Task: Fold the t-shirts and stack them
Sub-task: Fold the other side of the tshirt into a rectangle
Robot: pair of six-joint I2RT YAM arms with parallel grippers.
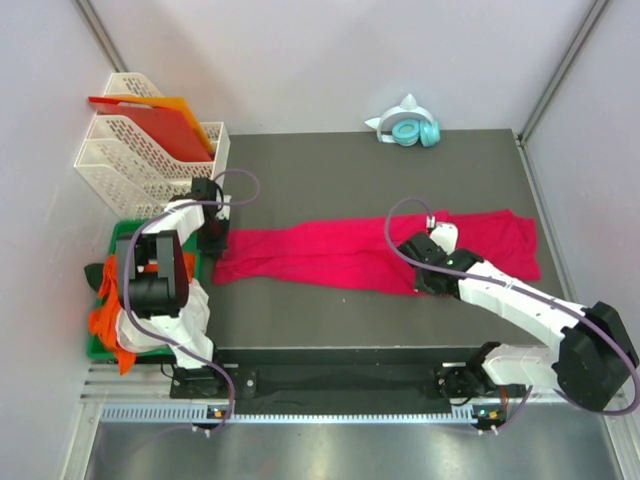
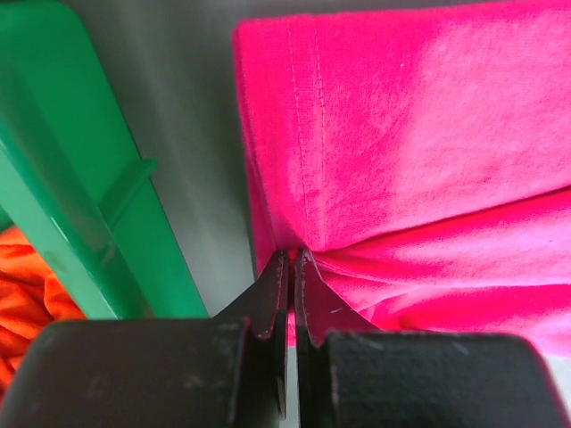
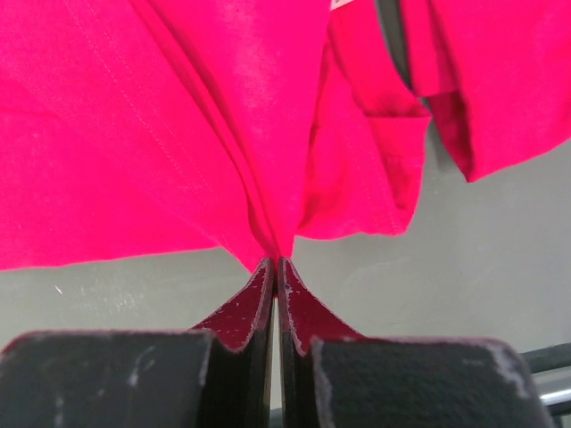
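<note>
Closest to the lenses are the two pairs of black fingers. The left gripper (image 2: 290, 260) is pinched tight on a corner of the t-shirt (image 1: 350, 255) just beside a stitched hem. The right gripper (image 3: 275, 261) is likewise clamped, on a bunched fold at the shirt's near edge, with creases fanning up from its tips. The dark grey table (image 1: 330, 170) fills most of the top view. The crimson-pink t-shirt lies across its middle as a long, rumpled band running left to right, flat on the surface. Its left end is at the left gripper (image 1: 213, 240), and the right gripper (image 1: 420, 278) holds it toward the wider right end, where the cloth spreads out past the fingers. At the far left stand white mesh racks (image 1: 130, 160), holding tilted red-orange sheets (image 1: 160, 125). In front of the racks, at the table's left edge, sits a green bin (image 1: 120, 235); the left wrist view shows its wall (image 2: 80, 196) just beside the shirt's end, with a strip of bare table between them. Orange cloth (image 1: 105, 320) is heaped in the bin. At the far edge of the table rest teal headphones (image 1: 408, 128) with white cat ears, well apart from the shirt.
</note>
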